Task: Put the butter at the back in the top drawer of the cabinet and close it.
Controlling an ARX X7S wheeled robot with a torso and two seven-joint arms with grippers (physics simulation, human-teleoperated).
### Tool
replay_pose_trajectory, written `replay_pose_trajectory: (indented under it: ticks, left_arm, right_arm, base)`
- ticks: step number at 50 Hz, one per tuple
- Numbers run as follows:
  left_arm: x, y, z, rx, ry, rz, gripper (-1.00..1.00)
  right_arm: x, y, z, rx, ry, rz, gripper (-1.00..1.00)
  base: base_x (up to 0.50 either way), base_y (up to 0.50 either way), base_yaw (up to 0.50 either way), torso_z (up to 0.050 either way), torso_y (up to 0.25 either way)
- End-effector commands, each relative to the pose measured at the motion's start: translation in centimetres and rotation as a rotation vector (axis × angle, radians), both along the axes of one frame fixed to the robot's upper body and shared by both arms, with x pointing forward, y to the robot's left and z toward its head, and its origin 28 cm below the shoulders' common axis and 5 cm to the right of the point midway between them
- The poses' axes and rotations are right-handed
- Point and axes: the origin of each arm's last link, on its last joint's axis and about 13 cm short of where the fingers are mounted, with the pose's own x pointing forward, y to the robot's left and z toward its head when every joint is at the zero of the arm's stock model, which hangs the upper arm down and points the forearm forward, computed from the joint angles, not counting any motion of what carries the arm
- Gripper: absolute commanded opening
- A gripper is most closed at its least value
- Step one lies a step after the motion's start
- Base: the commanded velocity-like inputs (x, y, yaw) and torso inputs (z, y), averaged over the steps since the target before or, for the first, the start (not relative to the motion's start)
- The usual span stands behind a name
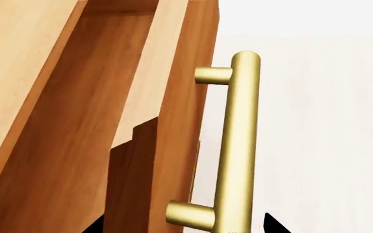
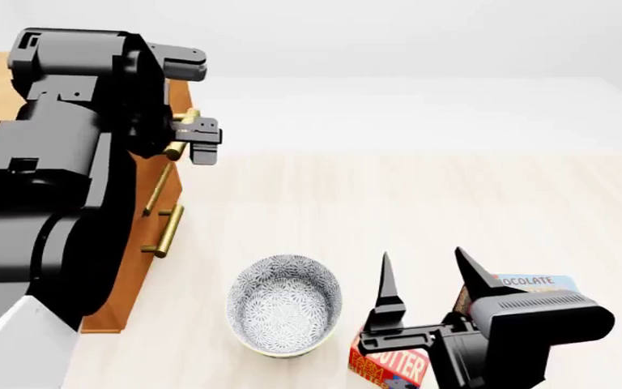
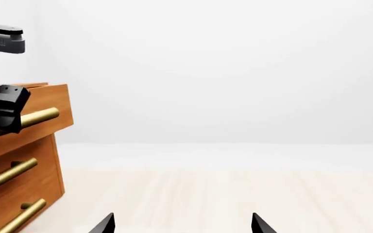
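The cabinet (image 2: 127,267) stands at the left, and its top drawer (image 3: 34,124) juts out a little beyond the two lower ones. My left gripper (image 2: 194,101) is open, straddling the top drawer's brass handle (image 1: 238,145). The bar lies close to one fingertip (image 1: 271,224), and plain wood shows inside the drawer (image 1: 76,121). The butter (image 2: 389,366) lies on the floor at the front, partly hidden under my right gripper (image 2: 428,271). That gripper is open and empty, its fingers pointing up and away.
A patterned bowl (image 2: 286,304) sits between the cabinet and the butter. A chocolate pudding box (image 2: 527,284) lies just behind the right wrist. The two lower drawers' handles (image 2: 162,212) stick out from the cabinet front. Pale floor stretches to the right and back.
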Motion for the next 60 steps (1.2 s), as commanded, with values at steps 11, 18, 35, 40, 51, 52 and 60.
replay_pose_trajectory:
  ticks: [11,18,35,40,51,52,60]
  left_arm:
    - [-0.1,-3.5,0.0,-0.099,0.013,-0.147,1.0]
    - [-0.2,-4.3,0.2,-0.098,0.012,-0.167,1.0]
    - [-0.5,-6.1,0.1,-0.121,0.009,-0.204,1.0]
    - [-0.7,-6.8,0.2,-0.116,0.008,-0.227,1.0]
    - [-1.4,-8.8,0.8,-0.113,-0.005,-0.312,1.0]
    - [-1.4,-8.9,0.9,-0.116,-0.006,-0.316,1.0]
    - [-1.8,-9.8,1.2,-0.131,-0.015,-0.337,1.0]
  right_arm:
    - [-0.4,-0.3,0.1,0.006,-0.007,0.0,1.0]
    - [-0.5,-0.6,0.2,0.01,-0.01,-0.001,1.0]
    - [-0.6,-1.2,-0.3,0.017,-0.003,-0.007,1.0]
    - [-0.6,-1.2,-0.4,0.019,-0.001,-0.005,1.0]
    - [-0.7,-1.3,-0.4,0.02,-0.002,-0.002,1.0]
    - [-0.7,-1.3,-0.4,0.02,-0.002,-0.002,1.0]
    - [-0.9,-1.4,-0.4,0.022,-0.004,-0.002,1.0]
  base:
    - [0.0,0.0,0.0,0.0,0.0]
    - [0.0,0.0,0.0,0.0,0.0]
    - [0.0,0.0,0.0,0.0,0.0]
    - [0.0,0.0,0.0,0.0,0.0]
    - [0.0,0.0,0.0,0.0,0.0]
    - [0.0,0.0,0.0,0.0,0.0]
    - [0.0,0.0,0.0,0.0,0.0]
